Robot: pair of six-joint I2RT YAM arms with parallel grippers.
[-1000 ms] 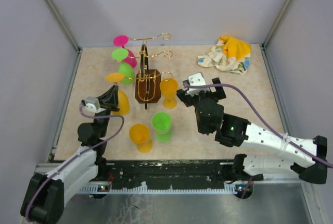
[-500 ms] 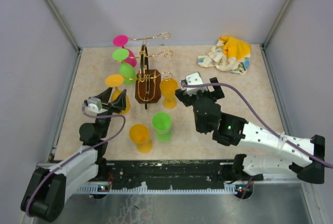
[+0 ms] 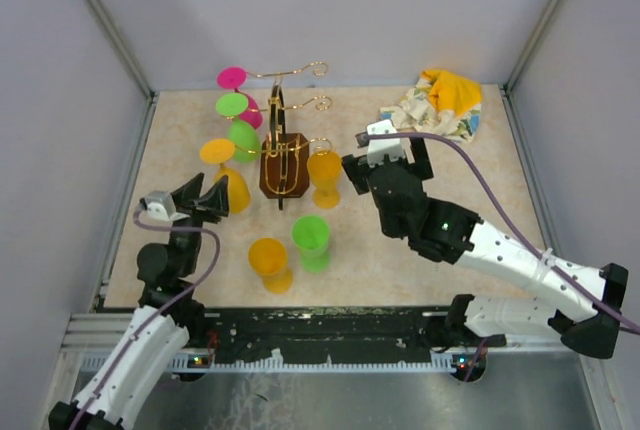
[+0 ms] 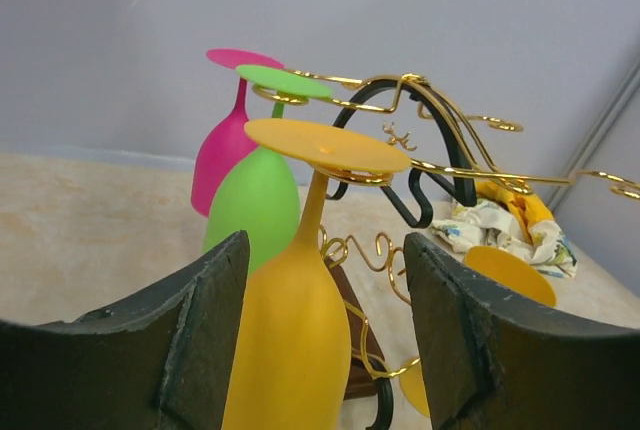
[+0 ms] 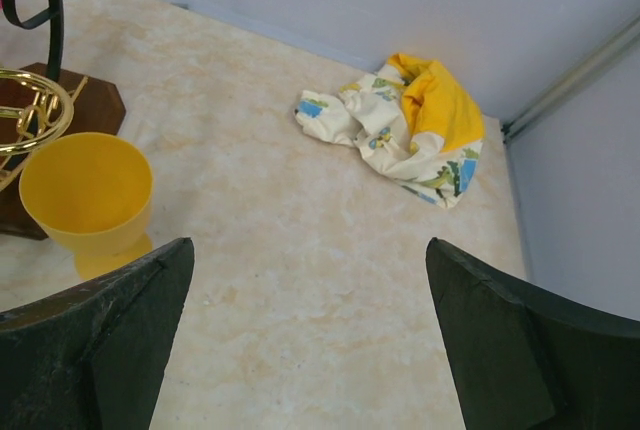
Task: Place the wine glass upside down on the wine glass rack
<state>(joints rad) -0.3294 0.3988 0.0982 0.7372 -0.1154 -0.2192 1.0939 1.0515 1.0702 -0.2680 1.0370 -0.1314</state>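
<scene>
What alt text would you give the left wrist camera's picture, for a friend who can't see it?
An orange wine glass hangs upside down from a gold wire rack, between the open dark fingers of the left hand. Behind it hang a green glass and a pink glass; a crumpled cloth lies far right.

Ahead of the black left gripper [image 4: 325,250] hang an orange plastic wine glass [image 4: 290,350], a green glass [image 4: 255,200] and a magenta glass [image 4: 220,150] on a gold wire rack [image 3: 284,165] with dark brown wooden base. Beyond the right gripper [image 5: 308,250] lies a white-and-yellow printed cloth [image 5: 405,135].
</scene>
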